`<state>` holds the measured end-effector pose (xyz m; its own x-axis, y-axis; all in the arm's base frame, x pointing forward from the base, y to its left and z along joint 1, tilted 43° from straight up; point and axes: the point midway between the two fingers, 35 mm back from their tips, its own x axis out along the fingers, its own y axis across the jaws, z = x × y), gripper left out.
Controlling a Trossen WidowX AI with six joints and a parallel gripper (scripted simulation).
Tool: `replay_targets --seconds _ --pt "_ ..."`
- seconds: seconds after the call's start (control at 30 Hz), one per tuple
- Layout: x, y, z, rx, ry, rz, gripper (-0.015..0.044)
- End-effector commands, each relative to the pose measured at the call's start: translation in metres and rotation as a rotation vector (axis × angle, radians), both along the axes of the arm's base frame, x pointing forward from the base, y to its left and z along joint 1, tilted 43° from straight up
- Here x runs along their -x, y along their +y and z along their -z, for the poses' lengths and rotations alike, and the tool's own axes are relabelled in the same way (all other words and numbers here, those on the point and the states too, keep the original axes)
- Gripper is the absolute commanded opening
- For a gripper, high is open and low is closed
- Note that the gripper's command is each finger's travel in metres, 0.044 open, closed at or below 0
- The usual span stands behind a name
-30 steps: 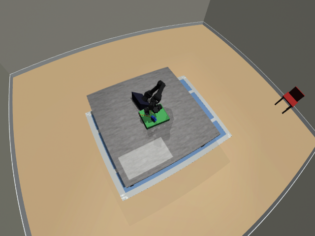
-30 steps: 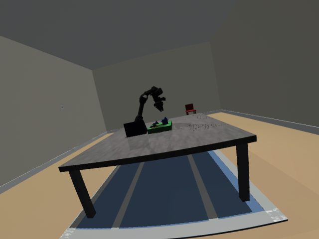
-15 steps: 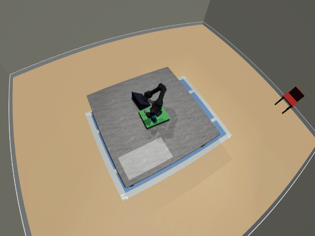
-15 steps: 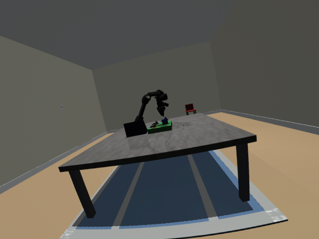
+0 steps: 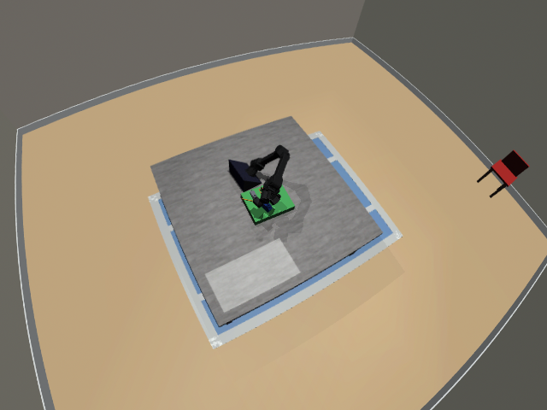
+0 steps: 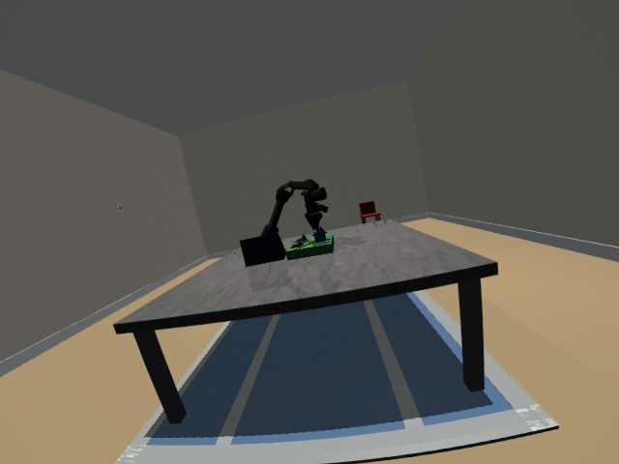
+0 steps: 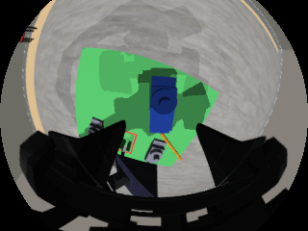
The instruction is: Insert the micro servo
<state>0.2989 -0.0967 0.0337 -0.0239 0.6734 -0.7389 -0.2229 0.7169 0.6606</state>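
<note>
- One gripper (image 7: 161, 138), fingers spread wide, nothing between them, hangs above the green deck (image 7: 96, 84).
- Blue servo (image 7: 162, 104) lies on the deck, below the gripper, not touching it.
- Orange cable (image 7: 171, 146) trails from the servo.

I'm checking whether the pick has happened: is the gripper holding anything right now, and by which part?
Nothing is held. The gripper is open above the blue micro servo, which lies on the green deck.

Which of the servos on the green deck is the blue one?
The blue servo lying loose on the green deck, centred ahead of the open end effector. The other servos nearer the fingers are grey.
</note>
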Motion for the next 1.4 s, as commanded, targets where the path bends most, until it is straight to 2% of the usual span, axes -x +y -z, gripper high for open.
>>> replay_targets --seconds 0.0,0.33,0.73,0.9,1.03,1.37 --pt "0.0 0.004 0.003 -0.003 -0.001 0.006 0.044" --pt "0.0 0.013 0.013 -0.004 -0.001 0.006 0.044" --pt "0.0 0.013 0.013 -0.004 -0.001 0.006 0.0125" --pt "0.0 0.013 0.013 -0.004 -0.001 0.006 0.0092" --pt "0.0 0.008 0.008 -0.003 -0.001 0.006 0.0" --pt "0.002 -0.004 -0.012 -0.003 0.0 0.006 0.0"
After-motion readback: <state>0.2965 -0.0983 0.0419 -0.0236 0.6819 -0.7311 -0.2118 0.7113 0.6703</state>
